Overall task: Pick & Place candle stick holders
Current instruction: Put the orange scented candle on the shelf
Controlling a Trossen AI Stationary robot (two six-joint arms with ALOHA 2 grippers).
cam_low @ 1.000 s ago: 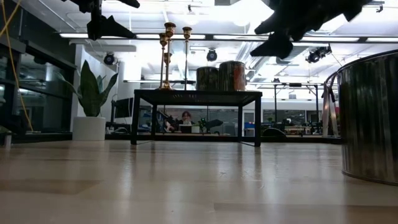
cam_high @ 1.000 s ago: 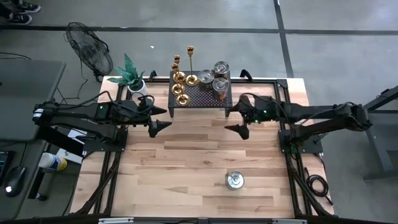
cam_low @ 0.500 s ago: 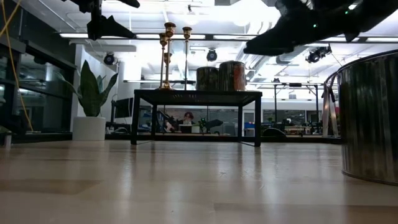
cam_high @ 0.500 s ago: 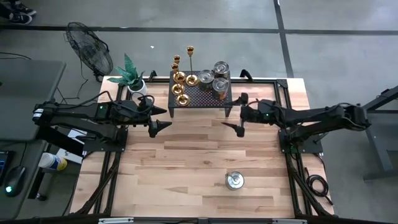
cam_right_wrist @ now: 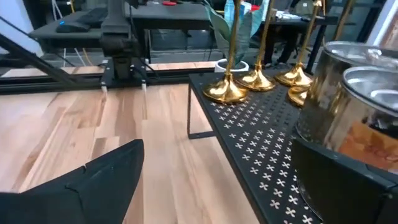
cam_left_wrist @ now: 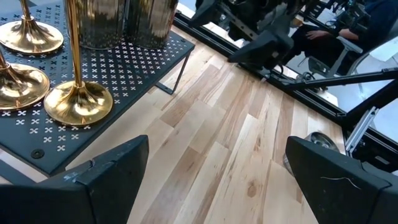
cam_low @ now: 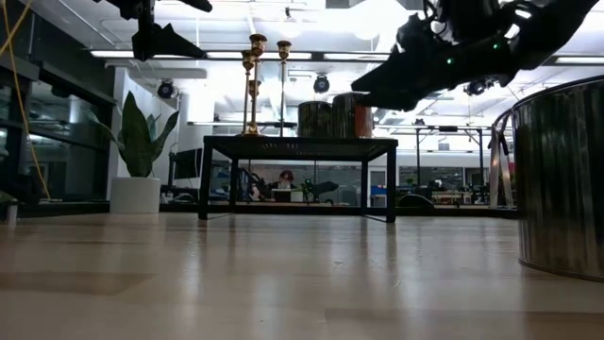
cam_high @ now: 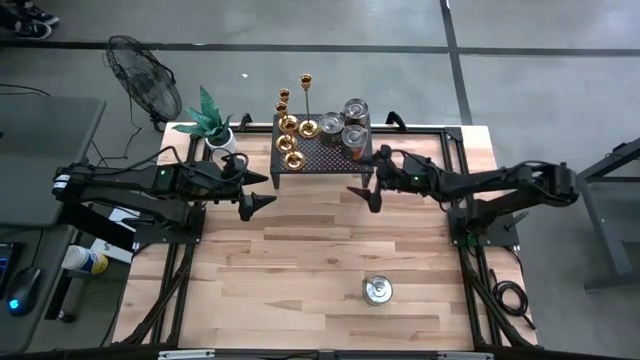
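**Right gripper at the corner of the stand, jaws spread, nothing held**

Hovering above the wooden table [cam_high: 300, 260] just off the near right corner of the black perforated stand [cam_high: 325, 155]: right gripper [cam_high: 362, 194], fingers wide apart and empty. Directly ahead of it in the right wrist view, the candle stick holders [cam_right_wrist: 249, 79], gold, upright on round flared bases, lined along the stand's far side; closest to that gripper on the stand, the metal canisters [cam_right_wrist: 360, 106]. Apart from every holder, no contact made.

On the opposite side, level with the stand's near left corner and well clear of it: left gripper [cam_high: 258, 204], likewise spread wide, holding nothing. Just ahead of its fingers in the left wrist view, three flared gold bases on the stand's patterned top, the nearest with a slim stem rising out of frame; beyond them, the right arm.

From above, holders grouped on the stand's left half, tallest at the back edge. Beside the left arm, past the stand's left end, a potted plant [cam_high: 212, 122]. Well in front of the right gripper, toward the table's front edge, a lone round metal tin [cam_high: 377, 291].
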